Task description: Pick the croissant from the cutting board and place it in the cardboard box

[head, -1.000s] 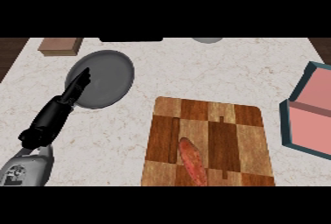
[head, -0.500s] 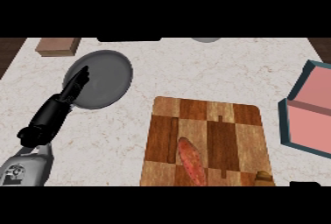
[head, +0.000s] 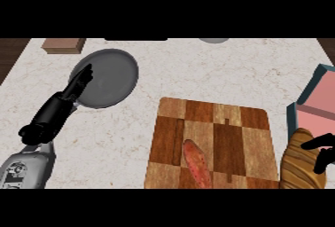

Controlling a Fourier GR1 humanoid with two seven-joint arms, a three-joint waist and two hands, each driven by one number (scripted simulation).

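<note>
Croissant sits in curled right hand fingers right of cutting board; next, carry to box; left hand straight.

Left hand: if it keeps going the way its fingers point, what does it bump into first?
The left hand points up and right, with fingertips already over the grey plate. Going straight on, it would probably cross the plate first, though its height above the plate is unclear.
</note>
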